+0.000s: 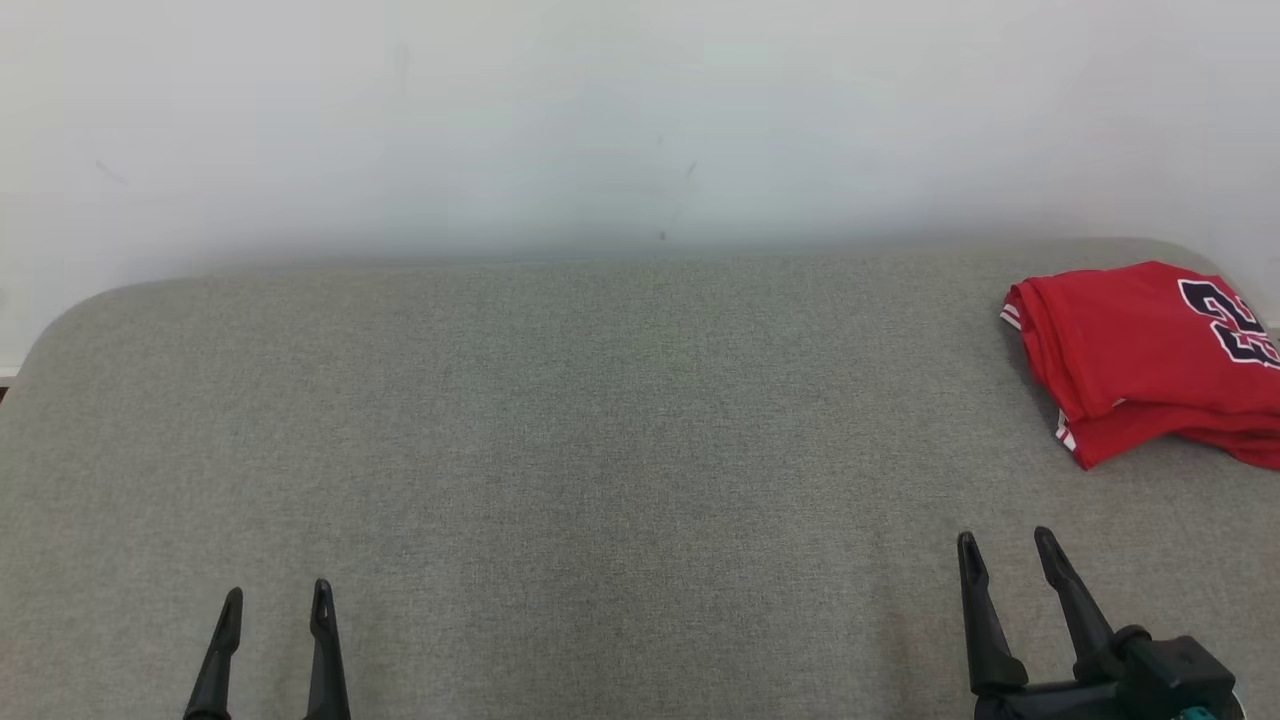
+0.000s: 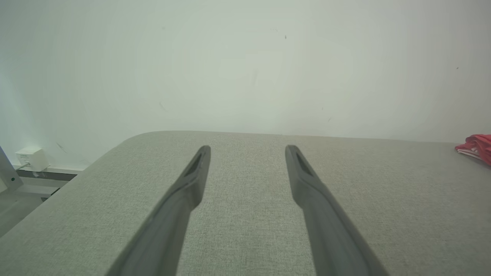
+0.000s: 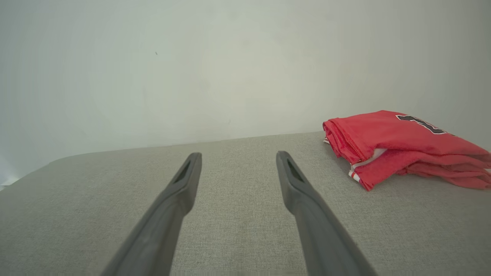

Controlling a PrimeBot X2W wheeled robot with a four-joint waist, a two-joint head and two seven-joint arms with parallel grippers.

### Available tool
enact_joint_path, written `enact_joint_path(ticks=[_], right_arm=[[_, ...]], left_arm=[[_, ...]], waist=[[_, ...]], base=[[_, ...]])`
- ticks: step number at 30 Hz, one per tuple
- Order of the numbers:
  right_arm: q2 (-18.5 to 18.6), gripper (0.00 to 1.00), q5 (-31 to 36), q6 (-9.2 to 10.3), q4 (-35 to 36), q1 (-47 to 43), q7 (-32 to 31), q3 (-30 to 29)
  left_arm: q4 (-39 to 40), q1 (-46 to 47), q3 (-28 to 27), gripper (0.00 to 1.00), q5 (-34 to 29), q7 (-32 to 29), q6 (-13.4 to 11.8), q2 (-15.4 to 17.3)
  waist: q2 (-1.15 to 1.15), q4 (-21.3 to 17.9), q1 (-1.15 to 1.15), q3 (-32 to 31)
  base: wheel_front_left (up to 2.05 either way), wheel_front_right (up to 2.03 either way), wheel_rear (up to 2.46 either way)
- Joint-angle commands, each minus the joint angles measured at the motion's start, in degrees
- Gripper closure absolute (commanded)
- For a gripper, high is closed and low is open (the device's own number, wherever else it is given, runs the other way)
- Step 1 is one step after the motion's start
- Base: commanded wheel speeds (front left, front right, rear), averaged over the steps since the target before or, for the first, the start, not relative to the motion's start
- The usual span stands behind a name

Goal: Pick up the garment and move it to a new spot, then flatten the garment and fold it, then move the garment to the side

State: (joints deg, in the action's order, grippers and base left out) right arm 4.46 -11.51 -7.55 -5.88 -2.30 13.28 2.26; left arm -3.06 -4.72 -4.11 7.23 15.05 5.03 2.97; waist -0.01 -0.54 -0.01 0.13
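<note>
Left pincer (image 1: 278, 590) and right pincer (image 1: 1004, 535) gape empty — red garment (image 1: 1130, 350) lies beyond the right, apart.

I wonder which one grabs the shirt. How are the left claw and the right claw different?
The right claw is close to the red jersey; the left claw is far from it. The right claw reaches farther forward than the left claw. Both are open and empty, with two dark fingers.

the red jersey (image 1: 1120, 350) runs off the head view's right edge, its dark number (image 1: 1228, 322) cut short there.
</note>
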Motion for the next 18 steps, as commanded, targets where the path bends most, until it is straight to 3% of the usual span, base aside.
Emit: enact_joint_path(ticks=[1, 7, 8, 11, 18], right_arm=[[-0.3, 0.0, 0.3, 0.16, 0.3, -0.5, 0.0, -0.2], [-0.6, 0.0, 0.3, 0.16, 0.3, -0.8, 0.0, -0.5], [-0.4, 1.0, 0.0, 0.0, 0.0, -0.2, -0.1, -0.4], [-0.5, 1.0, -0.1, -0.01, -1.5, -0.6, -0.2, -0.2], [-0.3, 1.0, -8.3, 0.0, -2.0, 0.2, -1.8, -0.7]], left_arm=[[-0.4, -0.9, 0.1, 0.0, 0.4, 0.2, -0.2, -0.1], [-0.5, -1.2, 0.4, 0.0, 0.8, 0.2, -0.5, -0.1], [-0.5, -0.2, 0.4, 1.0, 0.3, 0.0, -0.2, 0.0], [-2.2, -0.3, 0.4, 1.0, 0.4, -0.2, -0.3, -0.2], [-3.5, 1.2, -0.3, 1.0, 8.5, -2.6, 0.0, -0.1]], waist=[[0.01, 0.1, 0.01, 0.0], [0.01, 0.1, 0.01, -0.1], [0.01, 0.1, 0.01, -0.1], [0.01, 0.1, 0.01, -0.1], [0.01, 0.2, 0.01, -0.1]], base=[[0.0, 0.0, 0.0], [0.0, 0.0, 0.0], [0.0, 0.0, 0.0], [0.0, 0.0, 0.0], [0.0, 0.0, 0.0]])
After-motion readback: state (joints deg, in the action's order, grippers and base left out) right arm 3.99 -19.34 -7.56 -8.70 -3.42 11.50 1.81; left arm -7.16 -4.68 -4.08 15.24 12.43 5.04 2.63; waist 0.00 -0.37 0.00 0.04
